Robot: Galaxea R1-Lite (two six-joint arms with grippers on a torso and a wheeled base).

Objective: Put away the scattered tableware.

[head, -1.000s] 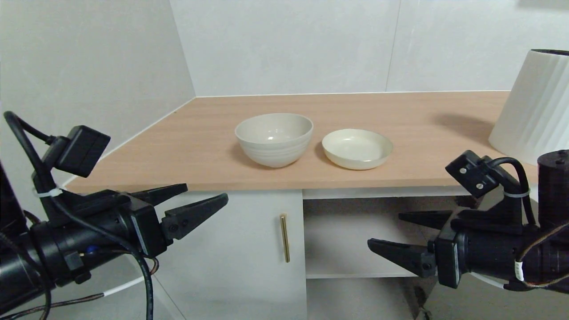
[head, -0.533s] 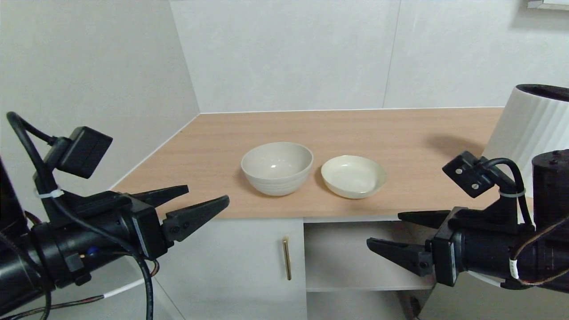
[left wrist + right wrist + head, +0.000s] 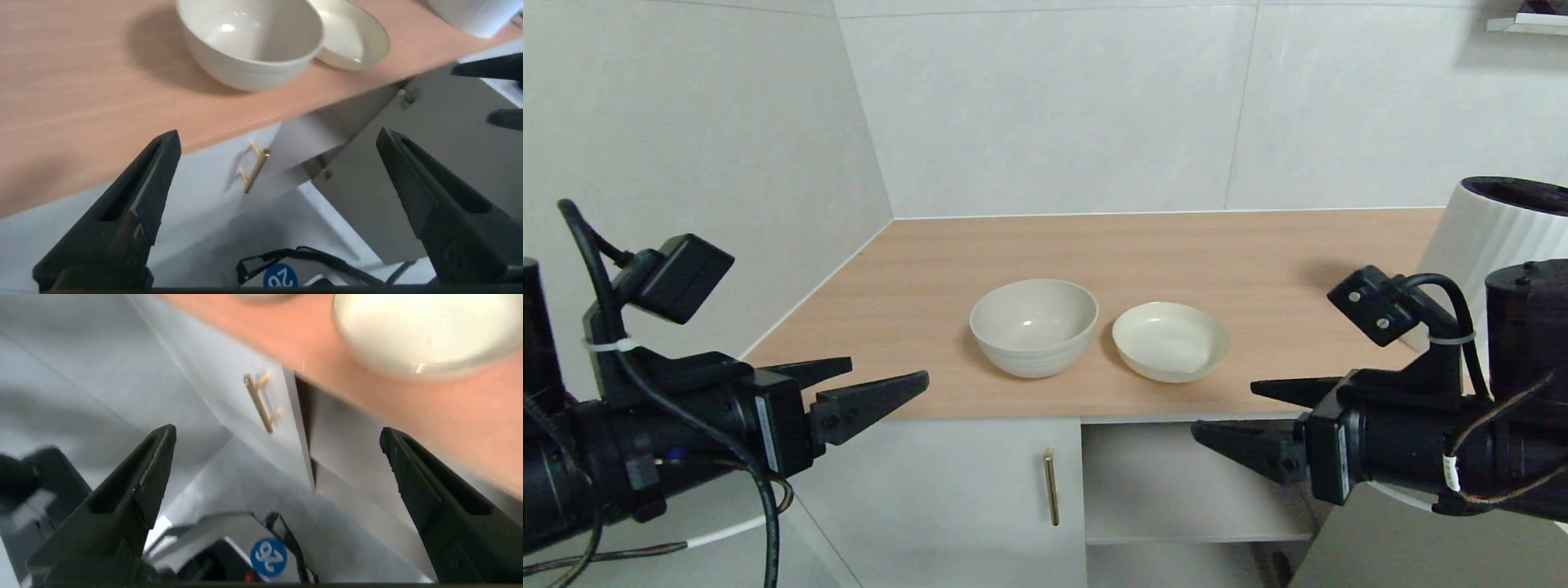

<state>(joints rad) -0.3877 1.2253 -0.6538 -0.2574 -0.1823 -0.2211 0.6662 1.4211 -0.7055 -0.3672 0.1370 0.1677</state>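
A deep cream bowl (image 3: 1033, 327) and a shallow cream dish (image 3: 1170, 340) stand side by side on the wooden countertop (image 3: 1143, 253), close to its front edge. My left gripper (image 3: 889, 370) is open and holds nothing; it hangs in front of the counter's edge, left of the bowl. My right gripper (image 3: 1223, 407) is open too, below and right of the dish, before the open cabinet bay. From the left wrist, the bowl (image 3: 253, 37) and dish (image 3: 351, 37) lie beyond the open gripper (image 3: 276, 139). From the right wrist, the dish (image 3: 421, 331) sits past the open gripper (image 3: 278, 433).
A tall white ribbed vessel (image 3: 1494, 237) stands at the counter's right end. Under the counter is a white cabinet door with a brass handle (image 3: 1050, 486), and beside it an open compartment with a shelf (image 3: 1176, 490). Walls close off the left and back.
The camera has risen, so the whole picture has shifted and more of the countertop shows. Bowl and dish keep their places. Both grippers stay open.
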